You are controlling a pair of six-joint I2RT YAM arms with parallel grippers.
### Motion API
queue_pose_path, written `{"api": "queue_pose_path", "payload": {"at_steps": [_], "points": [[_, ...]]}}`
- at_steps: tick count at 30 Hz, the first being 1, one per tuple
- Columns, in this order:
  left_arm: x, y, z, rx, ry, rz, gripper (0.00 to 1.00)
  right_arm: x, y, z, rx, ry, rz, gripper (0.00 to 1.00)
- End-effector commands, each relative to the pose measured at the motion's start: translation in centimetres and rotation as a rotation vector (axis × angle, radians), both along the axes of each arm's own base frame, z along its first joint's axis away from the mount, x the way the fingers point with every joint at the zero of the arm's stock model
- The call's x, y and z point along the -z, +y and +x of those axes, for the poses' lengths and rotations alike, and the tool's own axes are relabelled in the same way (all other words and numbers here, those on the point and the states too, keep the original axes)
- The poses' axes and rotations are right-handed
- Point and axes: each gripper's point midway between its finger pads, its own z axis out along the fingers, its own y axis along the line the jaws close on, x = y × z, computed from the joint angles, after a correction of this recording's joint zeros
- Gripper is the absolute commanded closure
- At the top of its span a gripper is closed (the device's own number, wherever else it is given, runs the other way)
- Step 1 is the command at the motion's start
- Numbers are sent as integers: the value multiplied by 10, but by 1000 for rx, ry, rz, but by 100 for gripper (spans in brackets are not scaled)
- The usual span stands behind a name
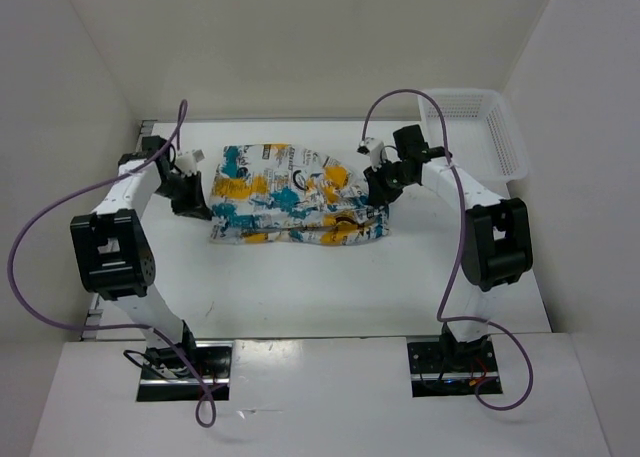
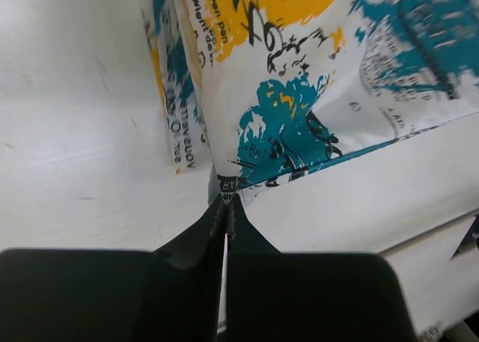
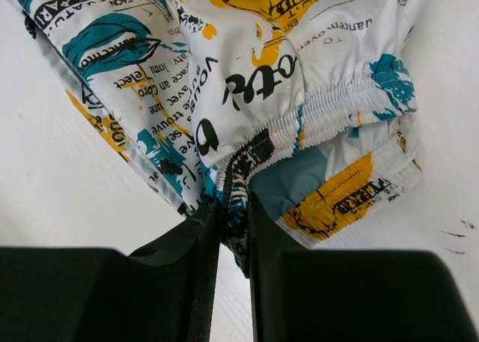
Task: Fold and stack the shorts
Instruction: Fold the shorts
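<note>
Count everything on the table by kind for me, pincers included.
shorts: 1, printed in teal, yellow and black on white
basket: 1, white, at the far right corner
pincers: 2, the left pincer and the right pincer, each shut on an edge of the shorts
Total: 4

Left tool [image 2: 227, 207] pinching shorts [image 2: 299, 72] hem edge, table [image 2: 75, 132] beneath.
</note>
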Motion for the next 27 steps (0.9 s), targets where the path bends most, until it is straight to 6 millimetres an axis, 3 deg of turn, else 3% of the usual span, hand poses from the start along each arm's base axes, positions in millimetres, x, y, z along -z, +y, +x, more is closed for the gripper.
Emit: {"api": "queue_pose_path", "payload": {"at_steps": [1, 2, 3, 5, 7, 11, 13, 15, 16, 17, 19, 21, 22, 23, 25, 26, 27], "points": [[48, 5, -40, -8, 213, 46, 100, -9, -14, -13, -86, -53, -72, 96], [59, 6, -48, -9, 255, 53, 100, 4, -21, -20, -87, -32, -108, 94], [67, 5, -49, 0, 265, 68, 100, 11, -22, -25, -97, -21, -132, 80], [84, 9, -51, 6, 298, 108, 100, 24, -27, -38, -115, 2, -168, 63], [95, 10, -49, 14, 314, 130, 100, 27, -25, -45, -118, 17, -167, 47], [92, 16, -34, 7, 277, 159, 96, 18, -35, -36, -57, -29, -215, 30], [82, 20, -23, -1, 238, 180, 90, 5, -38, -30, -26, -46, -204, 25], [68, 29, -17, -17, 193, 232, 68, -11, -42, -21, 34, -52, -157, 24], [64, 32, -18, -21, 190, 249, 61, -34, -42, -14, 58, -89, -124, 24], [50, 37, -13, -34, 146, 279, 47, -45, -41, -11, 88, -97, -89, 24], [33, 38, -6, -42, 92, 287, 34, -78, -35, -1, 112, -171, -19, 26], [6, 40, 2, -53, 22, 296, 21, -99, -28, 7, 171, -208, 49, 34], [-5, 39, 8, -54, -11, 290, 18, -102, -22, 10, 184, -213, 72, 40], [-14, 39, 13, -58, -41, 293, 15, -108, -12, 13, 181, -233, 95, 53], [-46, 34, 30, -53, -132, 262, 15, -102, -4, 18, 210, -217, 102, 68], [-56, 19, 33, -18, -153, 228, 15, -96, 2, 24, 208, -215, 110, 79], [-67, 2, 36, 24, -183, 168, 17, -91, 8, 27, 225, -201, 118, 83]]}}
